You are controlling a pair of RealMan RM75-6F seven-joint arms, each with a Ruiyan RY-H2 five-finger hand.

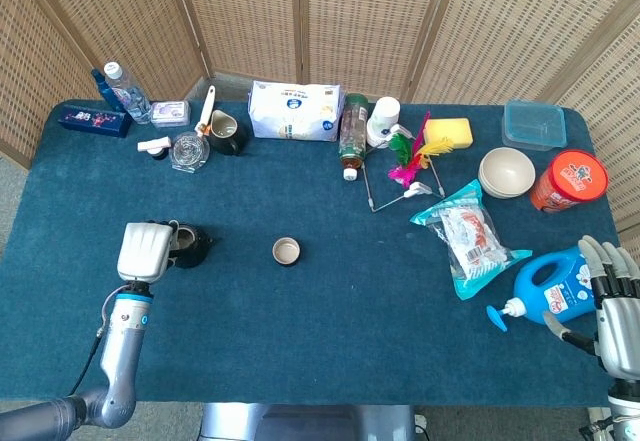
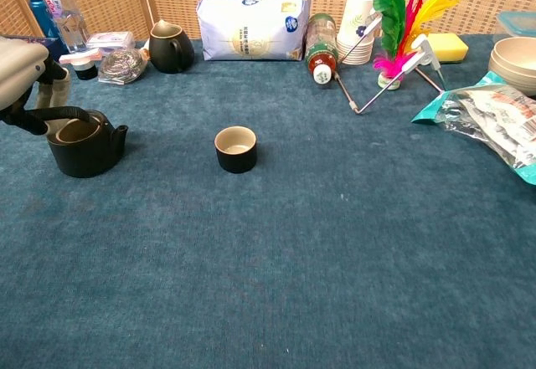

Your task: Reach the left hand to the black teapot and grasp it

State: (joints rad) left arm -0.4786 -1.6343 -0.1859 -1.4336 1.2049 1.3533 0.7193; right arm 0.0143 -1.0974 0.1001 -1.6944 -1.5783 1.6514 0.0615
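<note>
The black teapot [image 1: 191, 248] stands open-topped on the blue cloth at the table's left; the chest view shows its body [image 2: 82, 146] with the spout pointing right. My left hand [image 1: 143, 251] sits at its left side, knuckles up, and in the chest view this left hand [image 2: 23, 66] has its fingers curled down around the pot's arched handle. My right hand [image 1: 617, 306] rests at the table's right front corner, fingers straight and apart, holding nothing, beside a blue bottle [image 1: 552, 288].
A small dark cup [image 1: 286, 251] stands right of the teapot, also in the chest view [image 2: 235, 148]. A dark jug [image 2: 170, 47], a white bag [image 2: 251, 26], bottles and feathers line the back. A snack bag [image 1: 468, 236] lies to the right.
</note>
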